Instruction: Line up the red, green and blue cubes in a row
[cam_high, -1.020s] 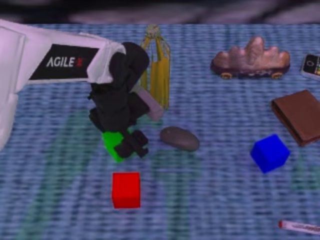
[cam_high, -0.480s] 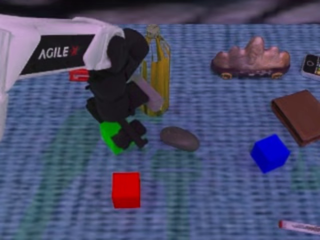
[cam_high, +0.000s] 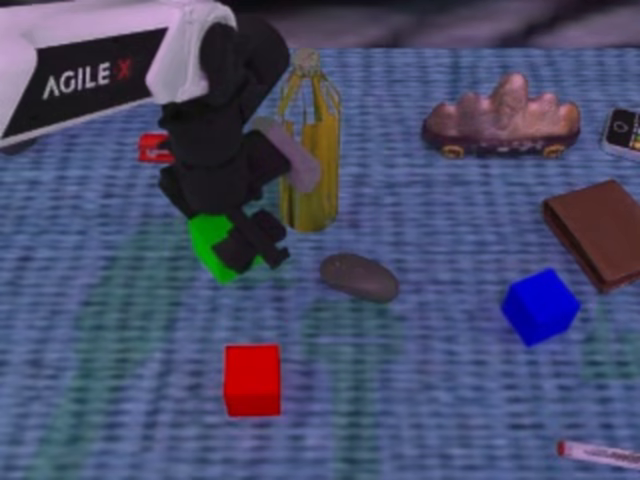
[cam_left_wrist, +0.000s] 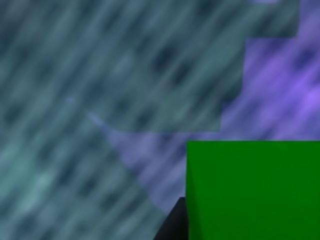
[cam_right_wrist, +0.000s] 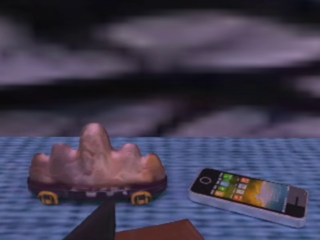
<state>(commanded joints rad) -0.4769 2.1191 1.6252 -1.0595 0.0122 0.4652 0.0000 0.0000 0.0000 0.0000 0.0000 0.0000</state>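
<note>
Blue woven cloth (cam_high: 440, 400) covers the whole table, and behind its far edge the background is dark and blurred. At the far left a small red stapler (cam_high: 152, 148) shows partly from behind the left arm. The left gripper (cam_high: 238, 240) hangs above the cloth beside the yellow bottle (cam_high: 312, 150), and its black fingers are closed on the green cube (cam_high: 207, 245), which is held up off the table. In the left wrist view the green cube (cam_left_wrist: 252, 190) fills one corner, with a black finger (cam_left_wrist: 172, 225) against its side. The red cube (cam_high: 251, 379) lies on the cloth nearer the front edge, a little right of the gripper and apart from it. A dark grey pebble-shaped object (cam_high: 359, 276) lies just right of the gripper. Further right, at the back, stands a brown lumpy toy on wheels (cam_high: 500, 118). The blue cube (cam_high: 540, 305) rests on the right part of the table, near a brown wallet (cam_high: 598, 232). A smartphone (cam_high: 624, 131) lies at the right edge, and a thin red-and-white stick (cam_high: 598, 454) at the front right corner. The right gripper shows only a dark tip (cam_right_wrist: 97, 222) in the right wrist view; I cannot tell its fingers.
</note>
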